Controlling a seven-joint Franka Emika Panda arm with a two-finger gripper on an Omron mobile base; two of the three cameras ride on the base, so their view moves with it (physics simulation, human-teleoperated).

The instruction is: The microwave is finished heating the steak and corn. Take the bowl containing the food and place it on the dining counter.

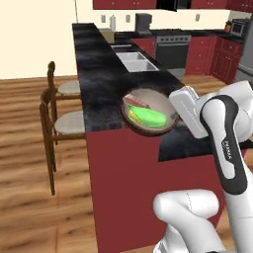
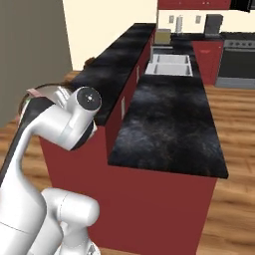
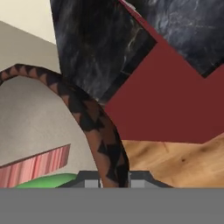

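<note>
My gripper [image 1: 173, 117] is shut on the near rim of the dark brown bowl [image 1: 148, 129], which hangs tilted by the near end of the dining counter [image 1: 99, 74]. In the bowl lie the pinkish steak [image 1: 137, 103] and the green-husked corn [image 1: 148, 117]. In the hand view the streaked bowl rim [image 3: 94, 127] runs up from between my fingertips, with the steak [image 3: 35, 168] and corn [image 3: 48, 180] to its left. In the right base view my arm covers most of the bowl [image 2: 57, 92]. The microwave is on the back counter, at the top right of the left base view.
Two wooden stools [image 1: 66, 88] [image 1: 66, 123] stand along the dining counter's left side. A lower black counter [image 2: 169, 124] with a double sink [image 1: 136, 62] runs along its right. A black oven [image 1: 173, 47] stands at the back, with wooden floor around.
</note>
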